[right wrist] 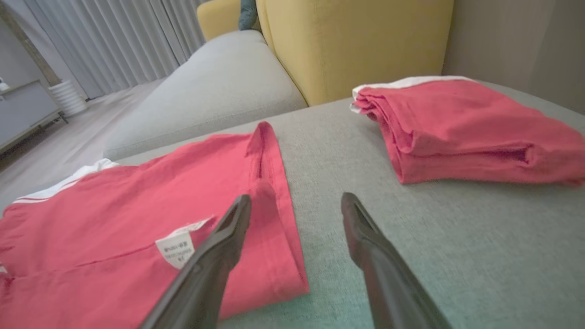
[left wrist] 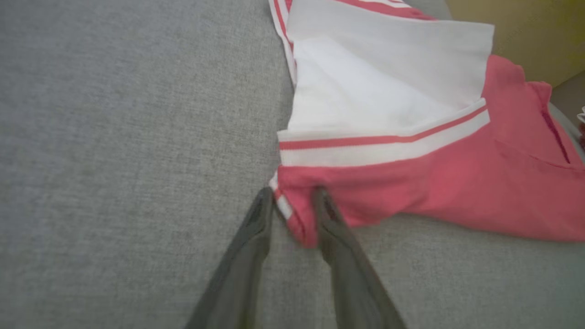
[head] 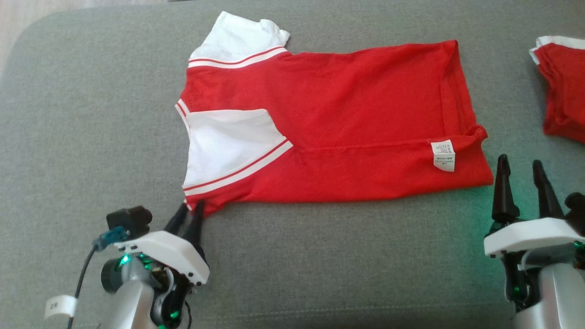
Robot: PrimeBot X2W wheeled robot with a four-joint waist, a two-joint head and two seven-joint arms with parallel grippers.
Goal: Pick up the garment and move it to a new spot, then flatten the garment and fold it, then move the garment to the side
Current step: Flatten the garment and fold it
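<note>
Garment (head: 347, 119): red tee, flat on the grey cushion (head: 68, 137), roughly centre, collar end to the left, hem end to the right. White sleeve (head: 224, 146) tucked over the body, care label (head: 443, 155) face up near the hem. Looks mid-fold, near long side turned in.

Left claw (head: 191, 206) down at the near collar-end corner (left wrist: 297, 219), fingers set either side of that little lip of red cloth, narrow gap, cloth between them. Can't tell from here whether properly pinched or just straddling. Right claw (head: 520, 161) wide open, holding nothing, hovering just beside the near hem corner, one finger over the hem by the label, the other over bare cushion.

Probably a grab of the two near corners for the next fold. Just my read on doing it well:

- Worth closing the left one fully before any lift, to avoid a slip with such thin, floppy cloth.
- Bring the right one lower and onto the hem corner, then raise both together. No lifting one side alone, asking for a skewed fold.
- Catch every stacked layer at each corner, not just the top one, or risk the tuck opening up.
- Keep the lift low and the edge taut between the claws.
- Mind the other folded red pile (head: 564, 91) off to the right, well apart from the tee but on the right arm's side.
</note>
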